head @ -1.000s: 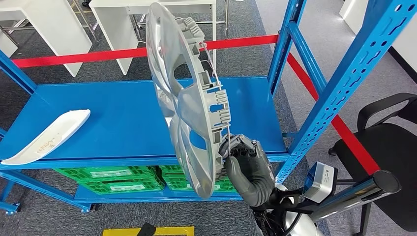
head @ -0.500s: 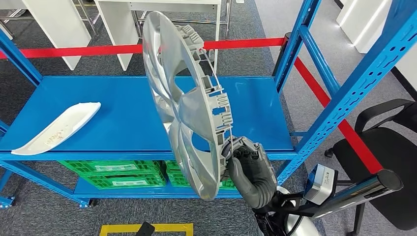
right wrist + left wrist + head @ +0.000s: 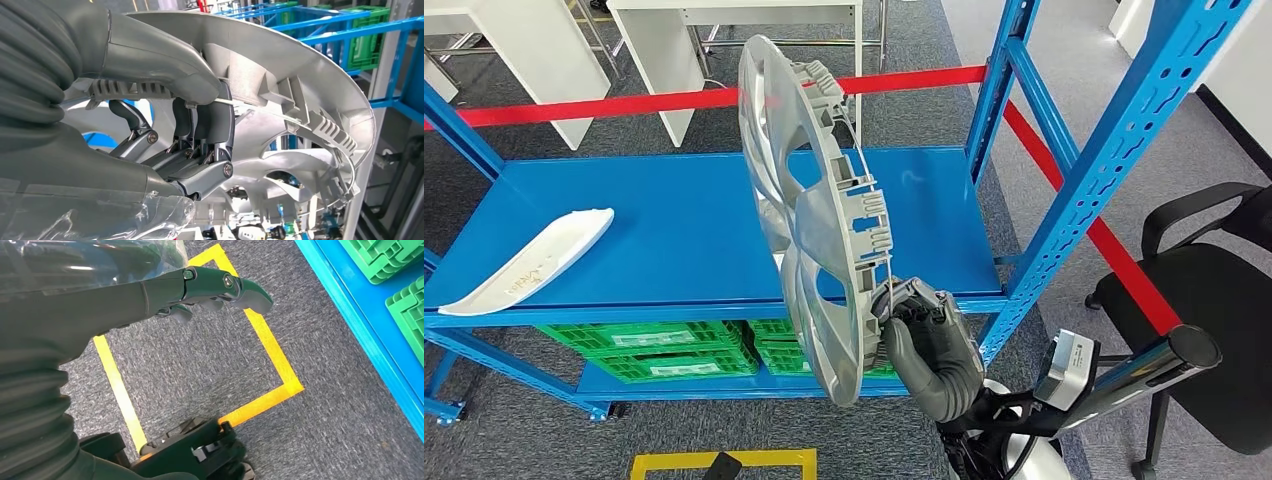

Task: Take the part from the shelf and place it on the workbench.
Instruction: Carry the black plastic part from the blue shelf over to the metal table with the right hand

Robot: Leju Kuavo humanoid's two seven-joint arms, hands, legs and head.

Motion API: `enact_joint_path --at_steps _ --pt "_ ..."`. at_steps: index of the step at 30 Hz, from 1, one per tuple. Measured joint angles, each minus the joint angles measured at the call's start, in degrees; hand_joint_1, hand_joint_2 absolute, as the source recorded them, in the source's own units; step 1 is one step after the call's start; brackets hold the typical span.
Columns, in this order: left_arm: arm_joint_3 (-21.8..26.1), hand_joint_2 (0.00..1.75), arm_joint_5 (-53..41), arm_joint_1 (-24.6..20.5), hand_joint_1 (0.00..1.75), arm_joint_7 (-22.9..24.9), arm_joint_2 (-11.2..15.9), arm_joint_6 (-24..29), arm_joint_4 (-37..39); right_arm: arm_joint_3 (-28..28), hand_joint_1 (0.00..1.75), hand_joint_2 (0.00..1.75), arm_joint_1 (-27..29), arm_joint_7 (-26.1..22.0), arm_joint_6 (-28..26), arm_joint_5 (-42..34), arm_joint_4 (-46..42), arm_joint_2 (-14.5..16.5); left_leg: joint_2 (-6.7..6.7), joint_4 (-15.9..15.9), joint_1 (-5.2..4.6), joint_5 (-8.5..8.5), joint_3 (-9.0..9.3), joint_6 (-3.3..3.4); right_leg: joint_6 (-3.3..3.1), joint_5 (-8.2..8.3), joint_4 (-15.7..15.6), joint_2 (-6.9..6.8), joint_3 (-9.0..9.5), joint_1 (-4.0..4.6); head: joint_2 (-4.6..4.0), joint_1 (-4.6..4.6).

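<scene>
A large silver wheel cover (image 3: pixel 809 215) stands on edge in the air in front of the blue shelf (image 3: pixel 674 230), its ribbed back side turned to the right. My right hand (image 3: pixel 924 340) grips its lower rim; up close the fingers (image 3: pixel 200 135) curl around the wheel cover's (image 3: pixel 300 100) rim and wire ring. My left hand (image 3: pixel 200 287) hangs over the grey carpet with its fingers extended and apart, holding nothing.
A white curved part (image 3: pixel 524 262) lies at the shelf's left end. Green crates (image 3: pixel 649 355) sit on the lower shelf. Blue uprights (image 3: pixel 1104 170) rise at the right, beside a black chair (image 3: pixel 1214 290). Red tape and white tables (image 3: pixel 674 40) lie beyond. Yellow tape (image 3: pixel 270 365) marks the floor.
The whole picture has shifted slightly sideways between frames, so the camera has moved. The wheel cover stays in my right hand's grip, held the same way.
</scene>
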Motion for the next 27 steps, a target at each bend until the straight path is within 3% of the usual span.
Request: enact_joint_path --at_steps 2,4,8,10,12,13,14,15,16,18,20,22,24,25,27 --pt "0.00 1.75 0.05 -0.04 0.00 0.00 0.03 0.00 0.00 0.00 1.75 1.75 0.17 0.19 -0.18 0.01 -0.01 0.00 -0.03 -7.68 -0.02 3.62 4.33 0.35 0.24 0.14 0.03 0.08 0.01 0.02 0.00 0.01" --pt "0.00 1.75 0.12 -0.16 0.00 0.02 0.07 0.00 -0.01 -0.03 1.75 1.75 0.28 0.28 -0.31 0.16 -0.02 -0.01 -0.09 -13.78 -0.20 5.47 7.22 0.89 0.81 0.43 0.08 0.15 -0.21 0.15 0.00 0.03" --pt "0.00 1.75 0.17 -0.17 0.00 0.15 0.13 0.00 0.00 -0.22 1.75 1.75 0.46 0.32 -0.48 0.44 -0.03 -0.03 -0.05 -15.18 -0.31 5.90 6.86 2.16 2.31 0.86 0.03 0.18 -0.97 0.14 0.00 0.07" --pt "0.00 1.75 0.17 -0.25 0.00 0.19 0.15 0.00 0.00 -0.32 1.75 1.75 0.54 0.32 -0.51 0.46 -0.04 -0.07 0.07 -15.56 -0.10 6.54 6.47 2.94 2.79 -1.67 2.91 0.15 -2.11 0.10 0.00 0.30" --pt "0.00 1.75 0.17 -0.30 0.00 0.20 0.13 0.00 0.00 -0.35 1.75 1.75 0.63 0.35 -0.55 0.46 -0.03 -0.15 0.14 -15.51 -0.16 6.94 5.87 3.31 3.01 -6.07 10.05 0.12 -4.75 0.09 0.00 0.60" --pt "0.00 1.75 0.17 -0.29 0.00 0.21 0.12 0.00 0.00 -0.35 1.75 1.75 0.68 0.39 -0.58 0.46 -0.03 -0.20 0.17 -15.42 -0.26 7.11 5.54 3.39 3.05 -7.65 13.58 0.12 -5.96 0.09 0.00 0.67" --pt "0.00 1.75 0.18 -0.28 0.00 0.22 0.12 0.00 0.00 -0.35 1.75 1.75 0.71 0.42 -0.60 0.46 -0.02 -0.25 0.19 -15.30 -0.35 7.28 5.20 3.42 3.03 -8.24 15.61 0.12 -6.45 0.10 0.00 0.68" --pt "0.00 1.75 0.19 -0.27 0.00 0.23 0.13 0.00 0.00 -0.35 1.75 1.75 0.73 0.45 -0.64 0.46 -0.02 -0.30 0.20 -15.13 -0.45 7.39 4.90 3.43 2.91 -7.69 15.38 0.12 -5.85 0.12 0.00 0.69" --pt "0.00 1.75 0.19 -0.28 0.00 0.24 0.13 0.00 0.00 -0.35 1.75 1.75 0.73 0.49 -0.70 0.46 -0.02 -0.34 0.20 -14.92 -0.52 7.48 4.67 3.41 2.70 -6.21 12.78 0.12 -4.12 0.16 0.00 0.69" --pt "0.00 1.75 0.21 -0.29 0.00 0.24 0.10 0.00 0.00 -0.36 1.75 1.75 0.72 0.60 -0.86 0.48 -0.03 -0.38 0.17 -14.50 -0.67 7.54 4.36 3.19 2.11 -3.22 4.61 0.09 0.54 0.37 0.00 0.67" --pt "0.00 1.75 0.23 -0.34 0.00 0.24 0.08 -0.01 -0.01 -0.37 1.75 1.75 0.72 0.71 -1.08 0.51 -0.04 -0.40 0.16 -14.24 -0.80 7.77 3.97 2.65 1.54 -2.29 0.05 0.12 2.72 0.63 0.00 0.63" --pt "0.00 1.75 0.27 -0.34 0.00 0.24 0.08 -0.02 -0.02 -0.38 1.75 1.75 0.76 0.80 -1.27 0.60 -0.05 -0.42 0.17 -14.25 -0.80 8.18 3.68 1.97 1.06 -2.10 -0.32 0.20 2.49 0.77 0.00 0.63" --pt "-0.01 1.75 0.32 -0.32 0.00 0.24 0.12 -0.02 -0.01 -0.39 1.75 1.75 0.77 0.88 -1.35 0.66 -0.04 -0.42 0.11 -13.82 -0.75 7.58 3.45 1.33 0.46 -1.56 -0.55 0.08 2.24 0.52 0.00 0.61" --pt "-0.01 1.75 0.35 -0.32 0.00 0.24 0.15 -0.02 -0.01 -0.39 1.75 1.75 0.77 0.91 -1.38 0.66 -0.04 -0.42 0.07 -12.54 -0.72 6.31 3.00 1.01 0.16 -1.27 -0.69 -0.02 2.10 0.33 0.00 0.48" --pt "-0.02 1.75 0.41 -0.31 0.00 0.24 0.17 -0.02 0.00 -0.39 1.75 1.75 0.77 1.02 -1.56 0.67 -0.04 -0.42 0.03 -6.45 -0.51 2.05 0.90 0.42 -0.21 -0.85 -0.71 -0.17 1.66 0.19 0.00 0.23"
